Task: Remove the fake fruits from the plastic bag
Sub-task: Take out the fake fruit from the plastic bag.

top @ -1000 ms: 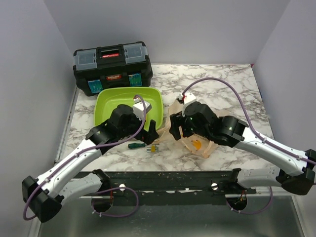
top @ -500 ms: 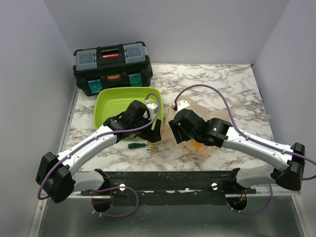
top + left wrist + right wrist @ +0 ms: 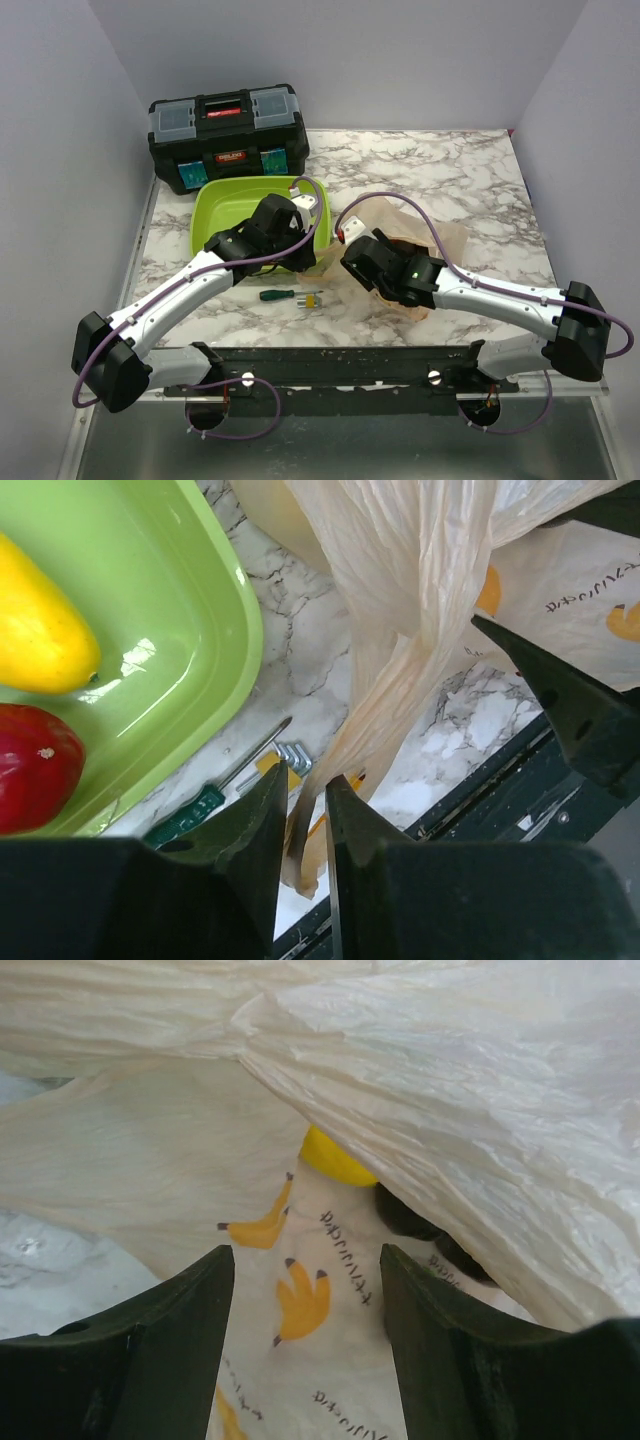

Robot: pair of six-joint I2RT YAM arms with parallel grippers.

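- Left wrist: your left hand is pinched narrow on the plastic bag; hold it taut.
- Right hand is spread wide; the yellow fake fruit lies just ahead of it, inside the bag. Advance straight and close gently.

A white marble-patterned table carries five items. A black toolbox with a red-labelled black handle and grey lid compartments sits at 11 o'clock, against the far edge. Just in front of it, at about 9 o'clock from the table's centre, lies a lime-green tray. A crinkled peach-coloured plastic bag printed with yellow bananas spreads from the centre towards 3 o'clock. Near the front edge, at 7 o'clock, a green-handled screwdriver lies flat, with a small yellow-and-metal piece just beside its tip, at its 3 o'clock.
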